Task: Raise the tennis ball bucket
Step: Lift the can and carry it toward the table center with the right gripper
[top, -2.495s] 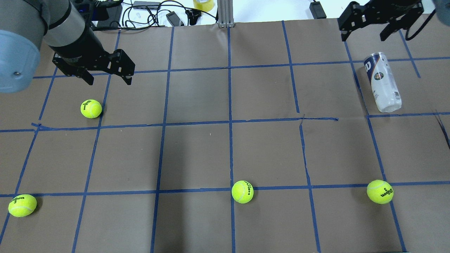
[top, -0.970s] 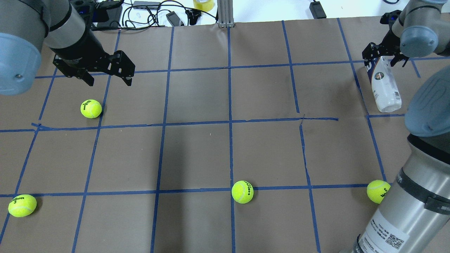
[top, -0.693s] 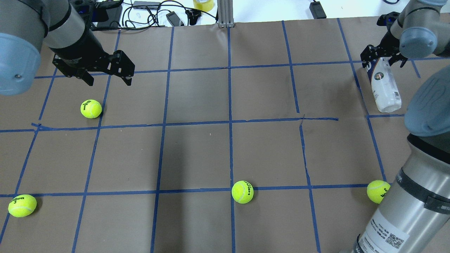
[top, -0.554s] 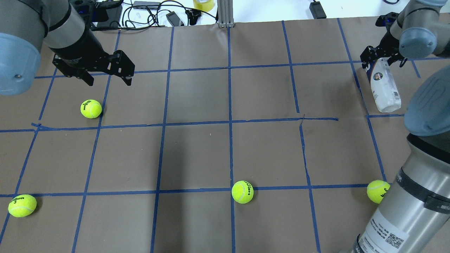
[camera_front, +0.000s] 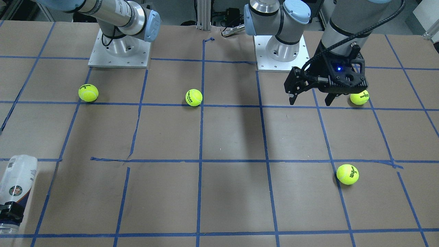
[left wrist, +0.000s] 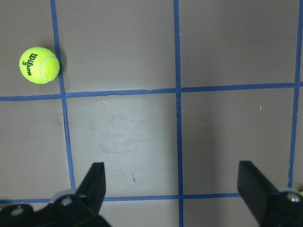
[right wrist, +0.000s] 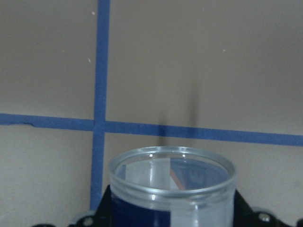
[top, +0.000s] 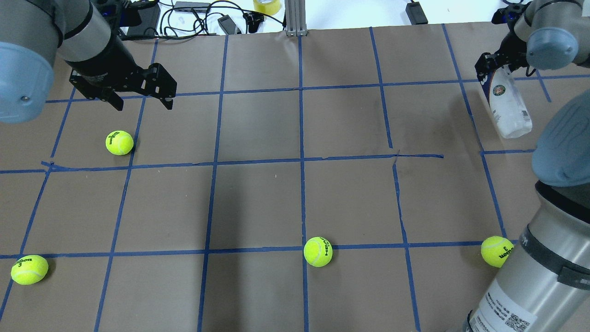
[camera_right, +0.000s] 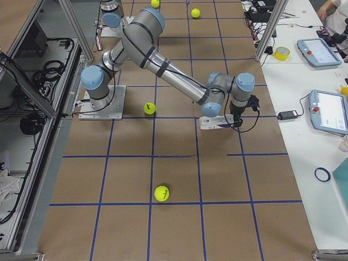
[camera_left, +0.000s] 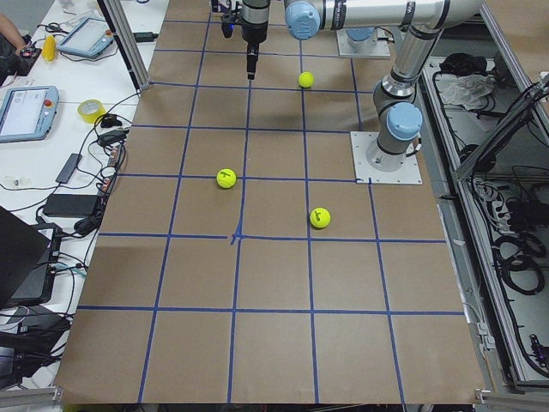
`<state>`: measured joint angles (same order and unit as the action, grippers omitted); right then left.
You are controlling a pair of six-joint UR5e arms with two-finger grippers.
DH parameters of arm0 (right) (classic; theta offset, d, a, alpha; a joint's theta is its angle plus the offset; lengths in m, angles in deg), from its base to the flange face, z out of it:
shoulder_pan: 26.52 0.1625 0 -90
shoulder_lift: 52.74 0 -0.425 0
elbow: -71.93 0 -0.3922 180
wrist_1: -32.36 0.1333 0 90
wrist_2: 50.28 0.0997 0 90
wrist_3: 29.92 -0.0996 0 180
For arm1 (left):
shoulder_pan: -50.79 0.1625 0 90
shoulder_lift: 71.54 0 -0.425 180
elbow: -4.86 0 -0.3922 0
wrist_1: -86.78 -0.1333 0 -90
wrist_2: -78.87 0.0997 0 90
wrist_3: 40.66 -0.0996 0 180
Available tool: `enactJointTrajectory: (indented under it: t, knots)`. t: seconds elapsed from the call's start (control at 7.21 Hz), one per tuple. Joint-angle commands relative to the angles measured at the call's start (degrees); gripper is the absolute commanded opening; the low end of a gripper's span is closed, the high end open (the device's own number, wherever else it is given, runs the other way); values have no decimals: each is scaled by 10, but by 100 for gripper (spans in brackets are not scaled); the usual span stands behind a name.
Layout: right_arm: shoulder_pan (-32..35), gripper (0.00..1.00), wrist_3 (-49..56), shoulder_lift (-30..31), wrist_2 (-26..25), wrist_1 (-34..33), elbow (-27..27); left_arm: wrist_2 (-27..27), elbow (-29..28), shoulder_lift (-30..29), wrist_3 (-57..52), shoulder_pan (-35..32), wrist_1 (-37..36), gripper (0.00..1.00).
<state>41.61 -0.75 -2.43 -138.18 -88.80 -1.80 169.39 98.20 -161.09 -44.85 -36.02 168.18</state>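
Note:
The tennis ball bucket (top: 508, 108) is a clear tube with a white label and a navy band, at the far right of the table. My right gripper (top: 500, 74) is shut on its navy far end and holds that end a little above the paper, so the tube slants. The front view shows the bucket (camera_front: 17, 178) at the lower left with the gripper (camera_front: 10, 211) clamped on it. The right wrist view shows its open rim (right wrist: 170, 182) between the fingers. My left gripper (top: 140, 99) is open and empty, hovering above the table near a tennis ball (top: 119, 142).
Three more tennis balls lie on the brown paper (top: 29, 269) (top: 318, 251) (top: 497, 251). My right arm's elbow (top: 544, 258) fills the near right corner. Cables and a tape roll (top: 266, 5) lie past the far edge.
My right gripper came down over the bucket's navy end and shut on it. The bucket has since shifted and its gripped end has risen slightly. The left arm has not moved.

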Motion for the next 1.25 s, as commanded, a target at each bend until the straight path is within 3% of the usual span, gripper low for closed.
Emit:
enactJointTrajectory:
  t: [0.0,0.28,0.55,0.83,1.11]
  knots:
    - [49,48,43,48,38,2,-20,5,4,2,-5,3,1,100]
    - [143,26,45,88,28,33,-36,5,8,3,-5,9,0,100]
    - [241,16,144,95,13,37,-47,-5,25,1,-33,16,-10,100]
    - [362,17,260,98,14,18,-52,-17,22,5,-43,28,-9,100]
    - [424,16,399,82,8,-5,-75,-21,28,-9,-39,54,-38,100]
